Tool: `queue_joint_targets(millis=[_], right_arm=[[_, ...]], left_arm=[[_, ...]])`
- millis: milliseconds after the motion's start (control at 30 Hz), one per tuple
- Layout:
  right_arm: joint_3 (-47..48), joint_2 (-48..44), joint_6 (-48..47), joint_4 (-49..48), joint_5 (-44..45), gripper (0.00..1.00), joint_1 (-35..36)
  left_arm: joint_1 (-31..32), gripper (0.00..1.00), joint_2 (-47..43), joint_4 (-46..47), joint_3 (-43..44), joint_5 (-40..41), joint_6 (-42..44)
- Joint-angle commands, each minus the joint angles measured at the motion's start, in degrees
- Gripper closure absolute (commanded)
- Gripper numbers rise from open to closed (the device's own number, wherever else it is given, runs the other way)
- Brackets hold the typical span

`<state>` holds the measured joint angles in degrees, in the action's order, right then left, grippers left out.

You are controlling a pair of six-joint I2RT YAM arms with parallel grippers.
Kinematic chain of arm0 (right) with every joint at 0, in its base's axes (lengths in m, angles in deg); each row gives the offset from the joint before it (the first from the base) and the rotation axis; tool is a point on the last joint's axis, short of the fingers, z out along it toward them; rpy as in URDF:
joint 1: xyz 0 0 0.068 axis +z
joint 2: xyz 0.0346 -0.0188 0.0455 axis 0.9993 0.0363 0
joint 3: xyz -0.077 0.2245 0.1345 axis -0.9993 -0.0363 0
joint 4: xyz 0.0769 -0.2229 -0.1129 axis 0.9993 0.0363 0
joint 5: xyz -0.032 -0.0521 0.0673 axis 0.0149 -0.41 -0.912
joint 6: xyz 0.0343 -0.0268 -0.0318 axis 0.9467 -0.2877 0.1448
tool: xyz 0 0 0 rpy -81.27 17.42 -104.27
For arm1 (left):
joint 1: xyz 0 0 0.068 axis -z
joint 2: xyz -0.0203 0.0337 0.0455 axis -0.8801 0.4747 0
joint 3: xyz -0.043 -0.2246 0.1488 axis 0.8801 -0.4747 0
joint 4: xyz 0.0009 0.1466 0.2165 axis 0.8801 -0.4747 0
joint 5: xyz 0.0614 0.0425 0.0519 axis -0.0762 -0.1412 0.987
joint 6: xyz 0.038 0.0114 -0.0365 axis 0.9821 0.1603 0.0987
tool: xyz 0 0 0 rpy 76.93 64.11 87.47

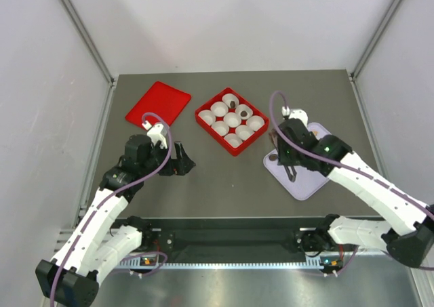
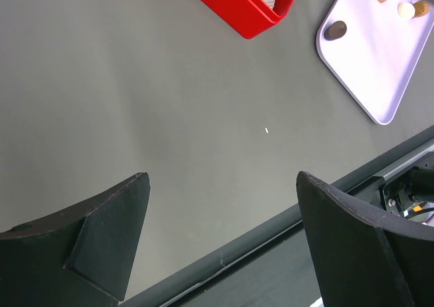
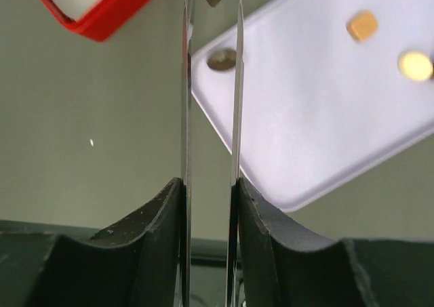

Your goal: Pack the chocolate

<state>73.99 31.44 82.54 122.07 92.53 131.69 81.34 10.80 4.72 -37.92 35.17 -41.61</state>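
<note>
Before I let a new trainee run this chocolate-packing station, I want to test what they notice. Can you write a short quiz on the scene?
1. True or false: the red lid is closed on the red box.
2. How many white paper cups does the box hold? A six, B nine, C twelve.
3. Which gripper hangs over the lavender tray?
Key: 1 false, the lid lies apart, left of the box. 2 B. 3 the right gripper.

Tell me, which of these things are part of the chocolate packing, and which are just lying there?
Part of the job: chocolate pieces, purple tray, red box, white paper cups.
Just lying about: red lid, set aside; tiny white speck.
</note>
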Motion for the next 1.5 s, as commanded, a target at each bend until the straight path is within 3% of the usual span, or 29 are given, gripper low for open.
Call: queue_joint_targets(millis=[0,233,600,1167,1467], right_arm=[[5.59,5.05,-5.44,-6.07,1.67,0.69,0.79],[14.73,20.86,-10.91,-10.73,2.9,0.67,0.53],[20.01,33.27,-13.99,-14.52,6.24,0.65,-1.4],[20.54,34.77,-13.99,-14.52,8.26,0.54,-2.81],[20.9,24.95,-15.31,-12.15,6.69,0.55,-2.72]], left_arm=[[0.27,0.06,-0.98,2.42,-0.19,-0.01,0.41],[0.44,0.06,-0.89,2.41,-0.19,0.16,0.5],[0.53,0.06,-0.72,2.42,-0.1,-0.19,0.5],[0.62,0.06,-0.63,2.42,-0.19,-0.01,0.59],[0.62,0.06,-0.54,2.42,-0.19,0.08,0.41]])
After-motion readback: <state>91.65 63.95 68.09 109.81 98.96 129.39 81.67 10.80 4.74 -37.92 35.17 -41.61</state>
